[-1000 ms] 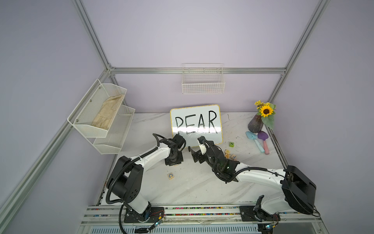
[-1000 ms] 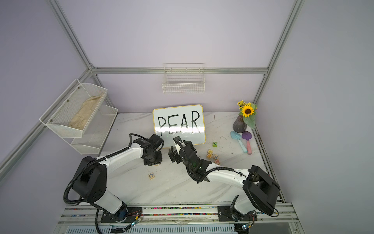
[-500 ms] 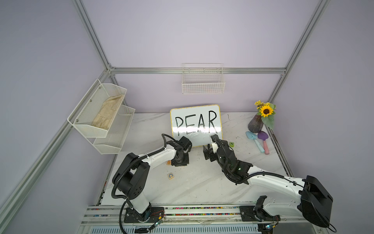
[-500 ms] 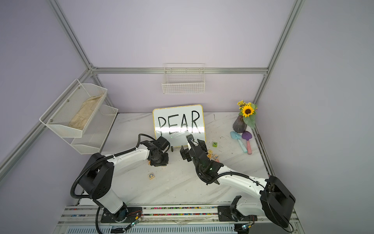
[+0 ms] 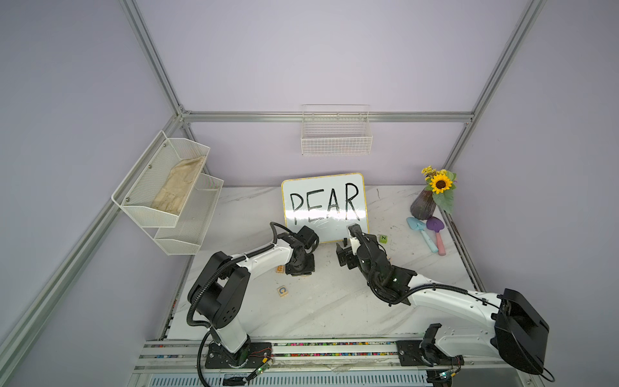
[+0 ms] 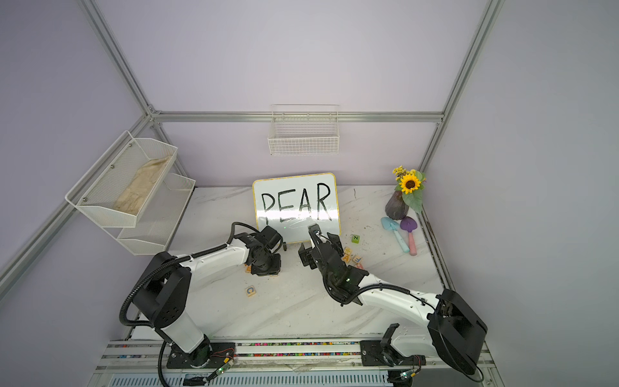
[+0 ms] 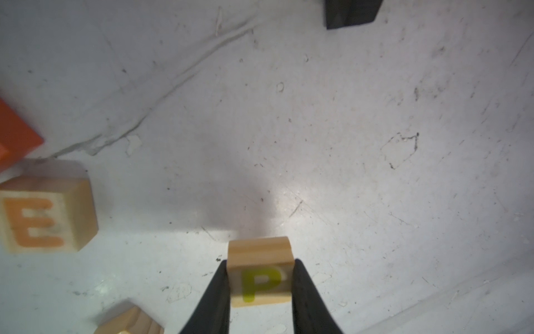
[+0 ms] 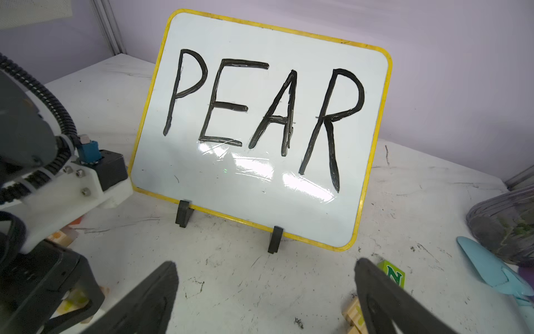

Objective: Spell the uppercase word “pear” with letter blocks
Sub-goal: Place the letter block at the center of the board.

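Observation:
My left gripper point(image 7: 260, 261) is shut on a light-wood letter block with a yellow P point(image 7: 261, 284), held low over the marble table. The orange E block point(image 7: 43, 217) lies close beside it, apart from the fingers; in a top view the E block point(image 5: 279, 268) peeks out next to the left gripper point(image 5: 299, 268). My right gripper point(image 8: 265, 264) stands open and empty in front of the whiteboard, higher than the left one point(image 6: 266, 268) and to its right point(image 6: 308, 256). The orange A block point(image 6: 346, 258) sits in a small cluster just right of the right gripper.
The yellow-rimmed whiteboard point(image 5: 323, 204) reading PEAR stands on two feet right behind both grippers. A green N block point(image 5: 383, 238) and a C block point(image 5: 282, 291) lie loose. A vase with a sunflower point(image 5: 423, 207) and toy shovels point(image 5: 422, 231) occupy the back right. A wire rack point(image 5: 167, 191) hangs on the left.
The left gripper, still shut on the P block, has drifted right and a little nearer. The right gripper has swung right, away from the left one, and stayed open.

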